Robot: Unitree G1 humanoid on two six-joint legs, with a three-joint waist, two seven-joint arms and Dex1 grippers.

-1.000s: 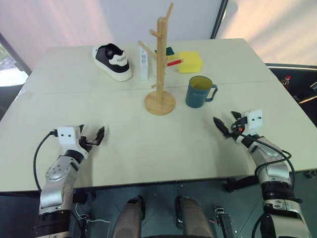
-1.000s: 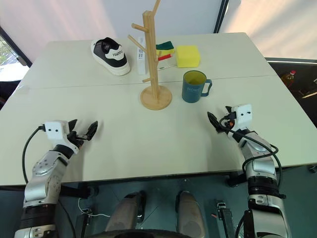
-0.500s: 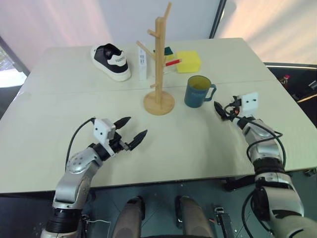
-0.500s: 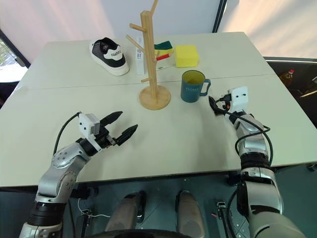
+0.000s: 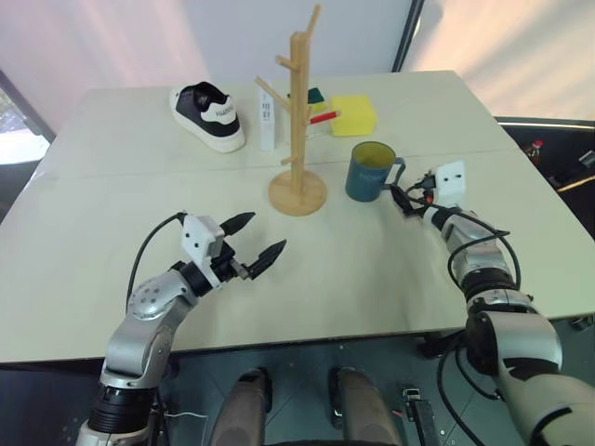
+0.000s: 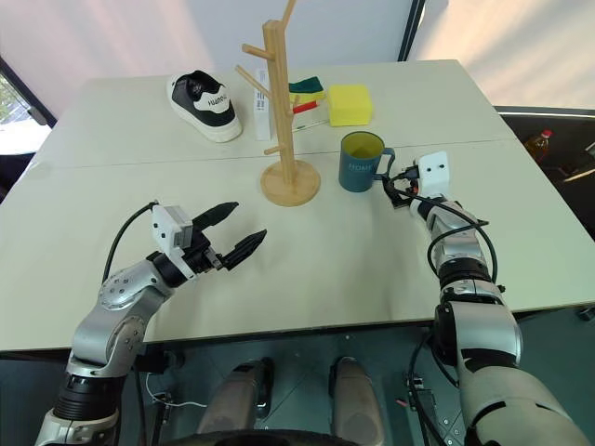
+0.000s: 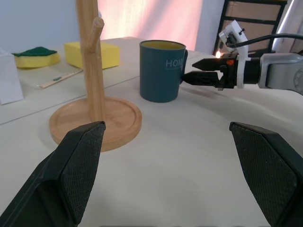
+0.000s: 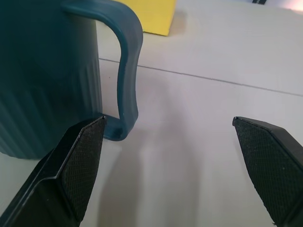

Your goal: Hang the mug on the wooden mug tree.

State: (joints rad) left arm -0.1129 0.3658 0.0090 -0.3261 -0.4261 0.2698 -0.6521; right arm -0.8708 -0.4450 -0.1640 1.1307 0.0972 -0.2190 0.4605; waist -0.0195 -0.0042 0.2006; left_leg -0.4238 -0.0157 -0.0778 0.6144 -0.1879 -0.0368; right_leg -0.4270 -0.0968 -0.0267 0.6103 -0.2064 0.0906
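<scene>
Approaching with your right gripper [image 6: 389, 189], jaws apart and empty; the mug [image 6: 359, 162] stands upright on the counter [image 6: 307, 251] just ahead, handle [image 8: 127, 71] facing them; left gripper [image 6: 232, 232], jaws apart, sits farther off; mug tree [image 6: 284, 111] beyond.

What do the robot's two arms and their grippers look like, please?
Both arms are silver-grey metal with black joints. Each wrist carries a small white box, and a black cable loops beside it. The left gripper and right gripper each have two black pointed fingers with textured pads.
</scene>
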